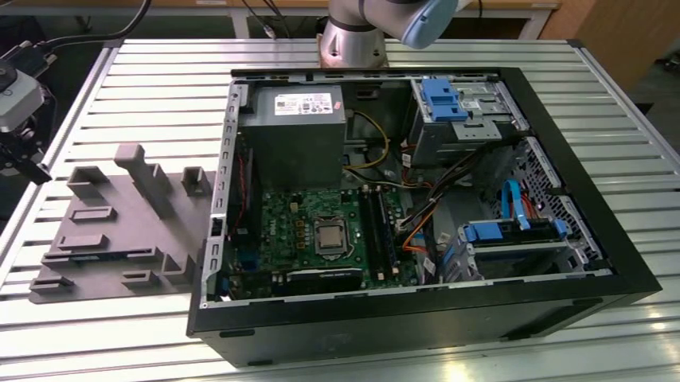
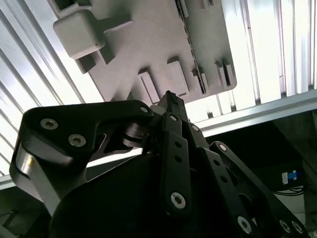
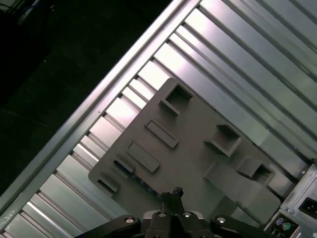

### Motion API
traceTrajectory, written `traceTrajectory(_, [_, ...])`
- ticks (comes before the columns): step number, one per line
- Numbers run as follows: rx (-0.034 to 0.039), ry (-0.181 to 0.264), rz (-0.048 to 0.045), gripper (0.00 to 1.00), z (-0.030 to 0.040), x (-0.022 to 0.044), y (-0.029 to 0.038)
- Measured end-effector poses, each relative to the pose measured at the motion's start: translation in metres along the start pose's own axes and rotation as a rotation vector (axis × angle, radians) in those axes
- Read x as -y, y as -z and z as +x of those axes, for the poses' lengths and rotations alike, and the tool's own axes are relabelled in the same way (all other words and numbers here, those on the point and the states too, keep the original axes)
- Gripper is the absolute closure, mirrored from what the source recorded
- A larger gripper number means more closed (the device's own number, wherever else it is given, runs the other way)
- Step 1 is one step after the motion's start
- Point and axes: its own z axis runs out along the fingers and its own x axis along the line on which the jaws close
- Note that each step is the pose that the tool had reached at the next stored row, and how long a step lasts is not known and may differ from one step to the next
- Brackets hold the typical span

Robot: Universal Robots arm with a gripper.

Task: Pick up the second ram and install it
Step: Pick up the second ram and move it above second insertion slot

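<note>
**A:** What's the black metal pincer [image 2: 169, 99] up to?

**B:** It's hanging over the grey plastic fixture plate [image 2: 143, 39]. Tips look pinched together, with nothing in them as far as I can see.

**A:** And the second ram [image 2: 191, 45]?

**B:** I reckon it's that dark narrow stick standing on edge in a slot of the plate, near the tips. Probably kept upright so its flat sides can be grabbed. The plate sits on the ribbed aluminium desk [image 1: 159, 72] right beside the open black computer case [image 1: 425, 326], handy for the green motherboard [image 1: 287, 227].
</note>
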Motion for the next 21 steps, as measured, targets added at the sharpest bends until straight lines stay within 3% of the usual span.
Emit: traceTrajectory(21, [-0.0074, 0.2, -0.0107, 0.89, 0.0, 0.0, -0.0005])
